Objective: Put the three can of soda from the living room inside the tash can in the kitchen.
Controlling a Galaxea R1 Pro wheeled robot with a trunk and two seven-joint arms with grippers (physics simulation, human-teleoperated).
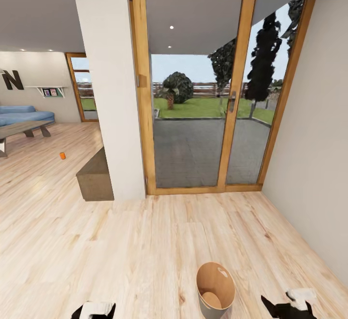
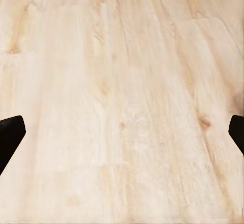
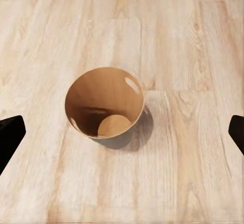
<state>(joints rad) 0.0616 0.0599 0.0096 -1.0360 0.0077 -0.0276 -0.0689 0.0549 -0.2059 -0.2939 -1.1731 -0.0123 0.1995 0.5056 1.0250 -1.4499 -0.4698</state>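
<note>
On the pale wood floor (image 1: 145,241), close in front of the robot, stands the tash can (image 1: 215,290), upright, tan inside, grey outside, an oval handle hole near its rim. Right wrist view looks straight down into it (image 3: 104,103); nothing lies inside but the round bottom. Right gripper (image 1: 285,307) hangs just beside the bin, its dark fingertips (image 3: 10,137) spread wide at both picture edges, holding nothing. Left gripper (image 1: 94,310) sits low over bare floor, fingertips (image 2: 10,137) likewise wide apart and empty.

Far off toward the living room, one orange can of soda (image 1: 62,155) stands on the floor, well apart from the bin, near the coffee table (image 1: 24,128); too small to tell much more, probably upright. Blue sofa (image 1: 21,115) sits behind the table, dark letter N (image 1: 12,80) on the wall above. White pillar (image 1: 108,82) with a low brown bench (image 1: 95,176) at its foot stands between that room and the glass patio door (image 1: 198,92).
</note>
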